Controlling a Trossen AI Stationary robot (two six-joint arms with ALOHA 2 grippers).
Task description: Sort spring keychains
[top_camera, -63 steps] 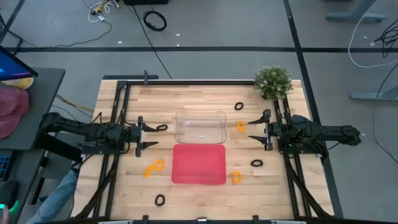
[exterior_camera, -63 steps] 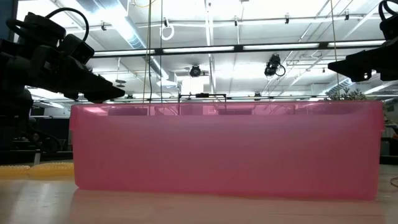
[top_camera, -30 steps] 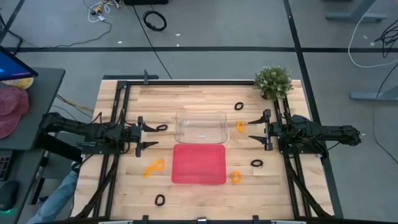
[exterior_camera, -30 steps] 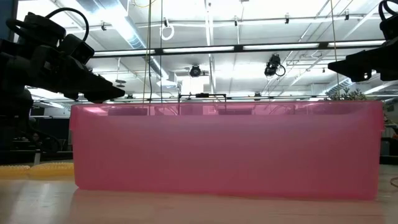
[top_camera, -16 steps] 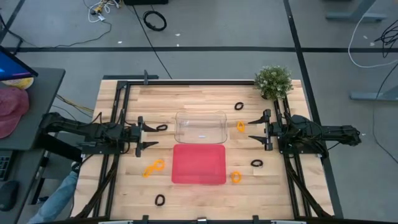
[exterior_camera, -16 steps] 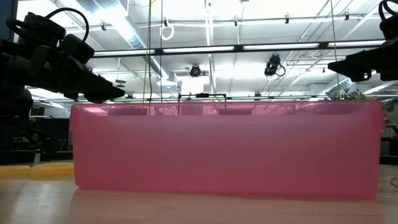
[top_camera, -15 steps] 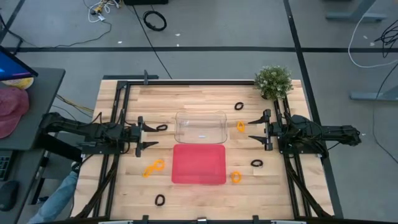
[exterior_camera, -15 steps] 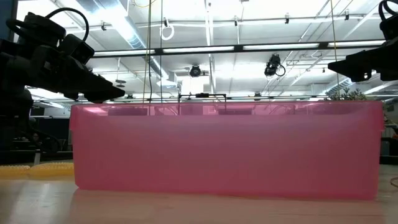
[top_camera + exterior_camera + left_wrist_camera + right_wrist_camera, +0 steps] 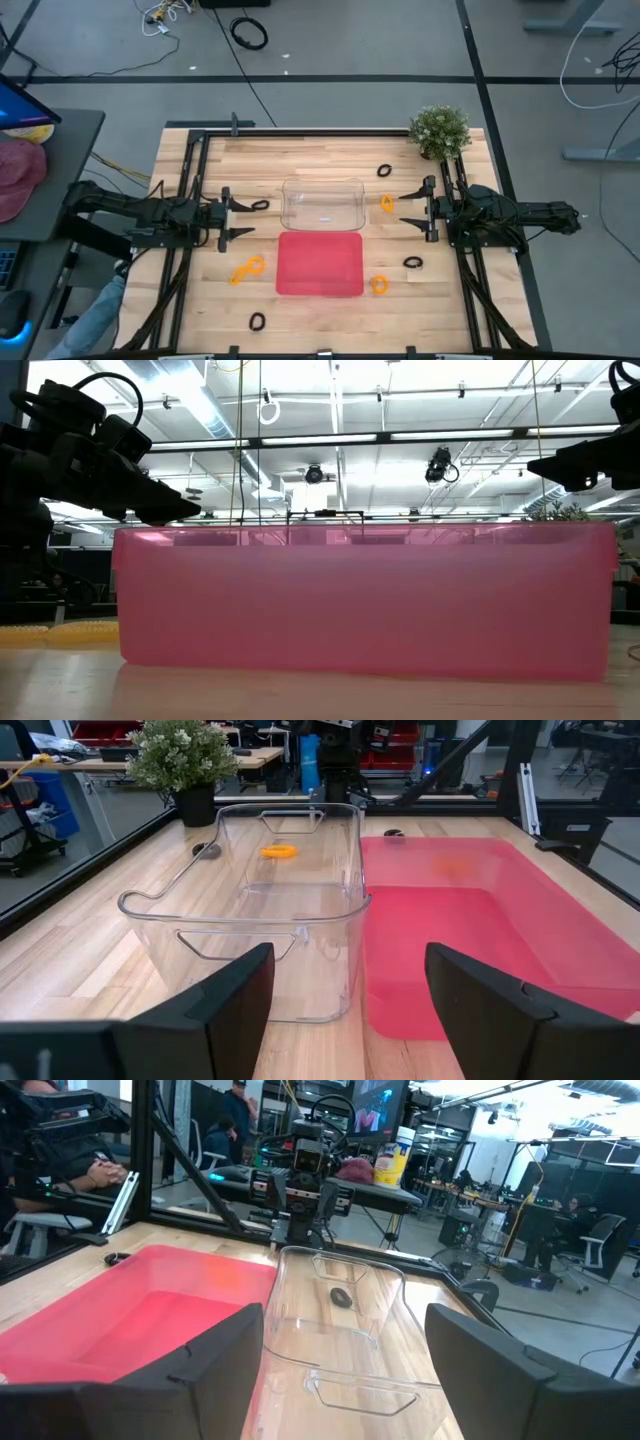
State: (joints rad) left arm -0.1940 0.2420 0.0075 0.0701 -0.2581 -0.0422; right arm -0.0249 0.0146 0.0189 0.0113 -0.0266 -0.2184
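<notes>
Eight spring keychains loose on the worktop (image 9: pixel 200 300), none sorted yet, none held.

Nearest the front edge: front black keychain (image 9: pixel 257 322), alone. Next back, flanking the red tray (image 9: pixel 320 290): two left orange keychains (image 9: pixel 247 268) and right orange keychain (image 9: pixel 379 284), then right black keychain (image 9: pixel 413 262) a little farther right. Beside the clear bin (image 9: pixel 322 186): left black keychain (image 9: pixel 260 205) just off the left jaws, far orange keychain (image 9: pixel 387 203) just off the right jaws. Farthest: far black keychain (image 9: pixel 384 170), near the potted plant (image 9: pixel 440 130).

Probably featherweight, soft and springy; likely to squash under a pinch, skid on the smooth wood, or flick away if nipped at the edge. Best taken across one side of the loop, coil squarely between the fingers, pressed down to the wood before closing. No real risk of breakage.

Left arm (image 9: pixel 150 215) low and level at the left edge, pointing inward toward the bin; left jaws spread wide, empty. Right arm (image 9: pixel 500 215) mirrored at the right edge, right jaws likewise spread wide, empty. Both clear of the bin and the tray.
</notes>
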